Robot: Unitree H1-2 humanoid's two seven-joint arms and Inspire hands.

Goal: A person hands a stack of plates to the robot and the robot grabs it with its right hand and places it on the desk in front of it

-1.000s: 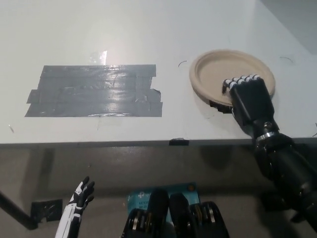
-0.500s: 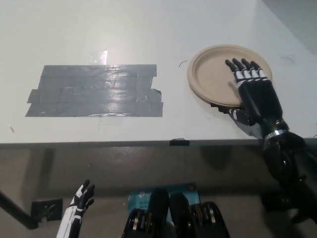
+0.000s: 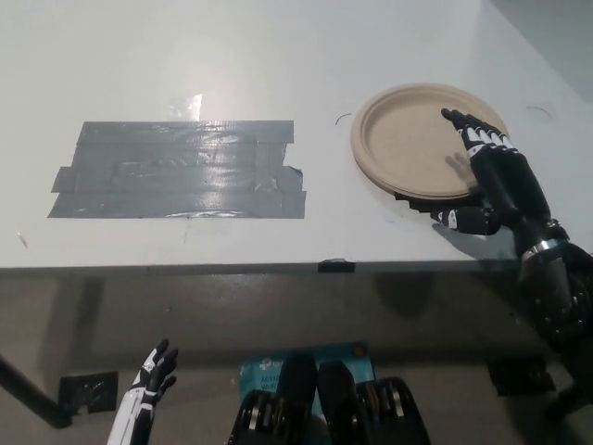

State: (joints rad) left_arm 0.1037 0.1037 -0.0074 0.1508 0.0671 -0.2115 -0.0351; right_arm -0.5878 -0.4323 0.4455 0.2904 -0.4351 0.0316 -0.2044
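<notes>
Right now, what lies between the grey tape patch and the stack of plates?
Nothing: the head view shows bare white desk between tape patch and plates, save a small dark mark by the rim.

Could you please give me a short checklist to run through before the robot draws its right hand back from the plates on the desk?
1. Stack of plates lies flat on the desk: ok.
2. Whole stack sits inside the desk's near edge: ok.
3. Right hand is open, fingers spread, gripping nothing: ok.
4. Fingers are off the plates: cannot tell; they overlap the right rim in the head view, and the thumb lies by the near rim.
5. Grey tape patch lies apart from the plates: ok.
6. Left hand rests low at lower left, below the desk edge, out of the way: ok.
</notes>
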